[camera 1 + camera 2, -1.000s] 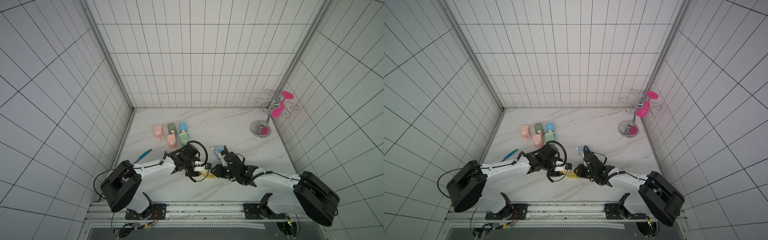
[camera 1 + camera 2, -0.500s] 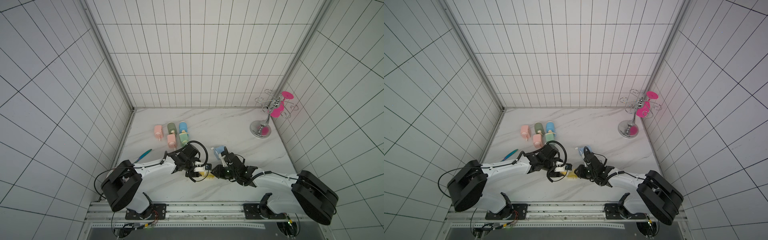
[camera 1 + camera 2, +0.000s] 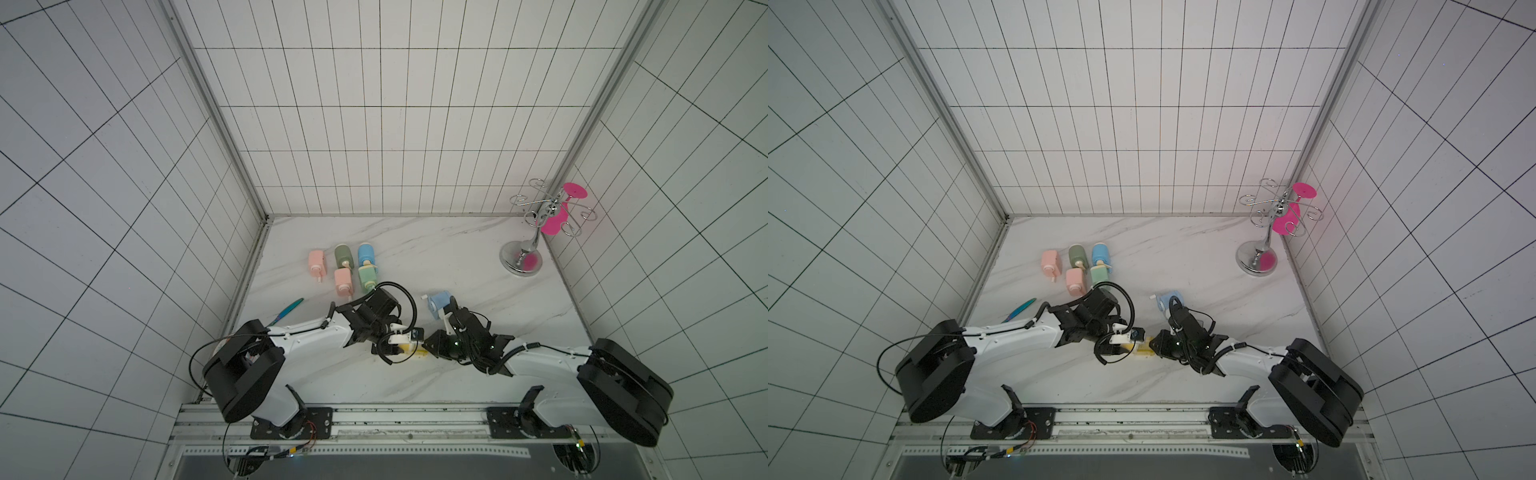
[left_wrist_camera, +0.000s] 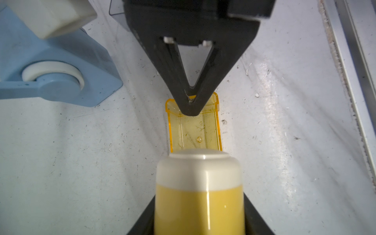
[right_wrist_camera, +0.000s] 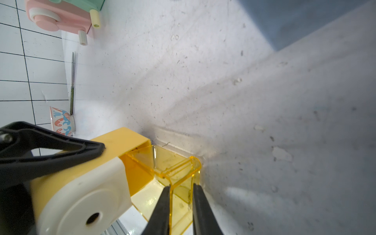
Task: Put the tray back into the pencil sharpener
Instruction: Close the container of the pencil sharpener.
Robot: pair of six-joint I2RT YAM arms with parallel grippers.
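My left gripper [image 3: 409, 337] [image 3: 1136, 335] is shut on the yellow and white pencil sharpener [image 3: 400, 340] [image 4: 198, 193] [image 5: 81, 183], near the table's front middle. The clear yellow tray [image 4: 195, 130] [image 5: 177, 168] [image 3: 1144, 352] lies on the table. Its near end sits in the sharpener's opening and the rest sticks out toward my right arm. My right gripper [image 3: 430, 343] [image 5: 180, 189] is shut on the tray's outer end wall, with one black finger [image 5: 162, 203] on each side. In the left wrist view its fingertips [image 4: 190, 105] pinch that wall.
A blue sharpener [image 3: 438, 305] [image 4: 50, 71] stands just behind the grippers. Several pastel sharpeners [image 3: 345, 270] lie at the back left. A teal-handled tool [image 3: 286, 311] and a patterned bowl [image 5: 62, 122] sit by the left wall. A chrome glass rack [image 3: 540, 232] holds a pink glass at the back right.
My right gripper's jaws have narrowed onto the tray's end wall. Both arms have stayed almost in place, and the left still holds the sharpener.
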